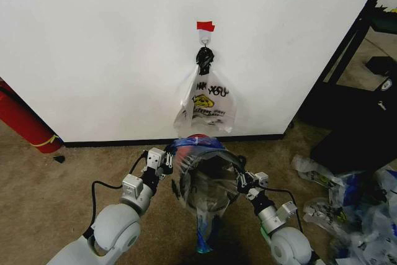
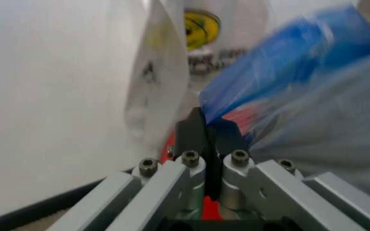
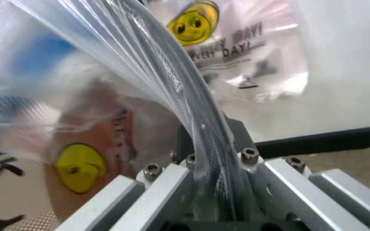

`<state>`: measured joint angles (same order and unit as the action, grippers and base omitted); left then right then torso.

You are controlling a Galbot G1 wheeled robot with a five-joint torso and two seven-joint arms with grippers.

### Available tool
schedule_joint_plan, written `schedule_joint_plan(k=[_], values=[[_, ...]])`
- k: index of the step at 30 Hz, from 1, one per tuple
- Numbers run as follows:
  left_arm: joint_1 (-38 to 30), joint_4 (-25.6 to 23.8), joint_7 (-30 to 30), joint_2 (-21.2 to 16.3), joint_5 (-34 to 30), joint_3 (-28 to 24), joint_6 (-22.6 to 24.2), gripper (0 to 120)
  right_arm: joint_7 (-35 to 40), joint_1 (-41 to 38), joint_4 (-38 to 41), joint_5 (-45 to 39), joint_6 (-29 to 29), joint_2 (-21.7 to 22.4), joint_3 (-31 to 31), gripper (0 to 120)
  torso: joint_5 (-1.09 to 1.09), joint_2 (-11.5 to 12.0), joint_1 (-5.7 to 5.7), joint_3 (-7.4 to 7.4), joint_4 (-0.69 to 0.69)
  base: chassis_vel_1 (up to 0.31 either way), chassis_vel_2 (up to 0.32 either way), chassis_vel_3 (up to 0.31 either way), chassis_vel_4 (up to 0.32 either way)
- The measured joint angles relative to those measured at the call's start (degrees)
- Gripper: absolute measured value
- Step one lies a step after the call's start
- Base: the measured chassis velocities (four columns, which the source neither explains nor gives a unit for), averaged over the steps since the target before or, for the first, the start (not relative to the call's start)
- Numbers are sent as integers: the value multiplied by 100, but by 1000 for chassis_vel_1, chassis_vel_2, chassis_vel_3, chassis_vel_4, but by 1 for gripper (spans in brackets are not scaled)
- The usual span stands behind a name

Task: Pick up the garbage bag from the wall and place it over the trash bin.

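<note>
The wall (image 1: 111, 54) is the broad white surface ahead, with a black baseboard (image 1: 173, 143) along the brown carpet floor (image 1: 56, 197). High on it a red tape strip (image 1: 205, 26) sits just above a small metal hook (image 1: 204, 40), and from that hook hangs a clear bag printed with a yellow smiley face and "THANK YOU" (image 1: 207, 102), its knotted top dark at the hook. That bag dangles directly behind and above the work area, its lower edge near the stretched plastic below.

To the right, a black shelf frame (image 1: 347, 48) leans into view, and a pile of clear and blue plastic bags (image 1: 350, 209) litters the carpet beside the right arm. At far left a red cylinder (image 1: 22, 122) lies against the wall's foot.

The garbage bag (image 1: 205, 178), see-through with blue patches, is spread between the two arms just in front of the baseboard, draped over the trash bin (image 1: 209, 167), whose dark rim and red top edge show through the film.

The left gripper (image 1: 169, 161) holds the bag's left edge; in its wrist view the black fingers (image 2: 191, 132) are pressed together on blue plastic (image 2: 281, 62). The right gripper (image 1: 243, 180) pinches the opposite edge, a bunched rope of film (image 3: 185, 106) running down between its closed fingers.
</note>
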<state>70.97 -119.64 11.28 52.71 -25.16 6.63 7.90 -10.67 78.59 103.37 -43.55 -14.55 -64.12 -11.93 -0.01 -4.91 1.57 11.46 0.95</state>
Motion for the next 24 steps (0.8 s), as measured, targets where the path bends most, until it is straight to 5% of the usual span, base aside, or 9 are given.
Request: schedule_joint_plan(k=[6, 15, 24], values=[[4, 56, -149, 75, -101, 5, -200, 1, -48, 11, 74, -737, 161, 6, 30, 0, 0, 0, 0, 0, 0, 0, 0, 0, 0], [126, 179, -638, 435, -98, 267, -946, 34, 700, -62, 224, -1466, 277, -161, 69, 0, 0, 0, 0, 0, 0, 0, 0, 0, 0], [542, 279, -88, 598, 200, 389, -600, 69, 1691, -175, 282, -1901, 262, -386, 10, 0, 0, 0, 0, 0, 0, 0, 0, 0, 0]])
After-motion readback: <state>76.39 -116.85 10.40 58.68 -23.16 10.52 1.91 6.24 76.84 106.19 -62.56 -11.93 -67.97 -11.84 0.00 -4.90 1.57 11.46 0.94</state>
